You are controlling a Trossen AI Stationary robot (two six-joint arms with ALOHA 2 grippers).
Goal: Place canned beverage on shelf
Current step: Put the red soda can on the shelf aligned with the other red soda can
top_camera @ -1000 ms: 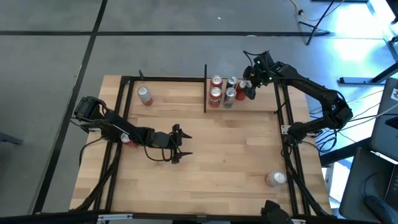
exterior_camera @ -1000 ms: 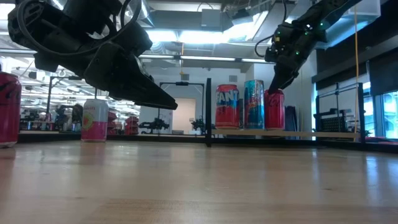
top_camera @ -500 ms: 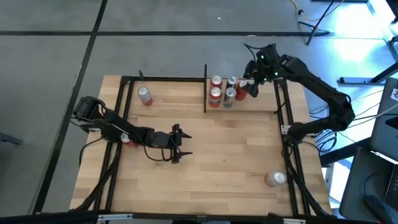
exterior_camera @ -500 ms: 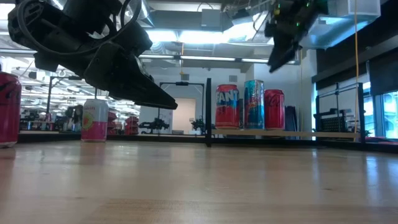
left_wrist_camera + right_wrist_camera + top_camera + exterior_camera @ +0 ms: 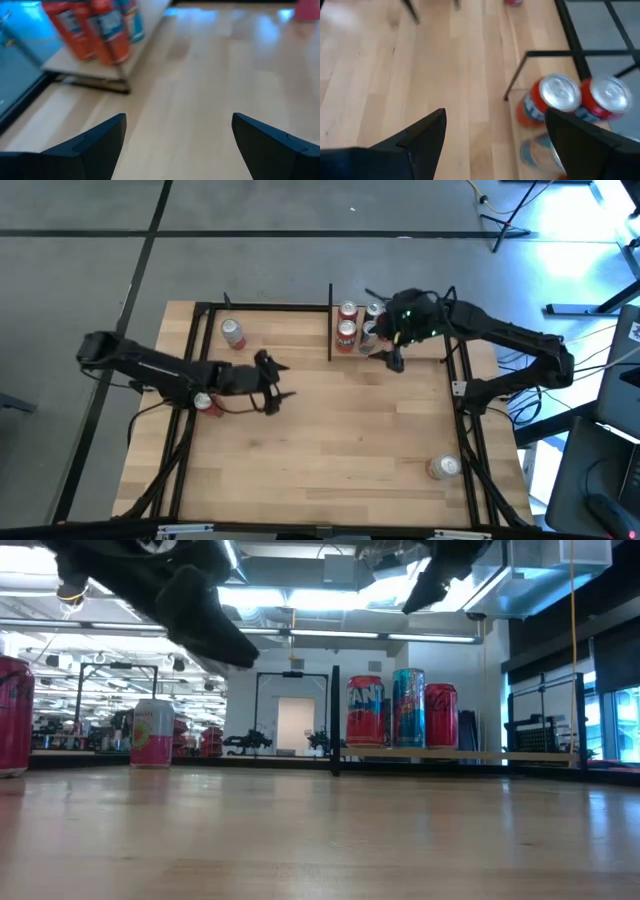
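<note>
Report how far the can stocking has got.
Done: a cluster of cans stands on the shelf. In hand: nothing; the right gripper is open and empty by the shelf, and the left gripper is open and empty over mid-table. Left: a pink can far left, a red can under the left arm, and a can near the right front.

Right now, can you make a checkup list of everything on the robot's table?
Surface: wooden tabletop, bare in the middle.
Job's things: shelf holds several upright cans; a pink can stands near the far left corner, a red can under the left arm, one can near the right edge.
Clutter: nothing seen.
Grippers: left gripper open, empty, over the table; right gripper open, empty, by the shelf.
Cables: run along both arms.
Surroundings: grey floor, stands, bright room behind.
</note>
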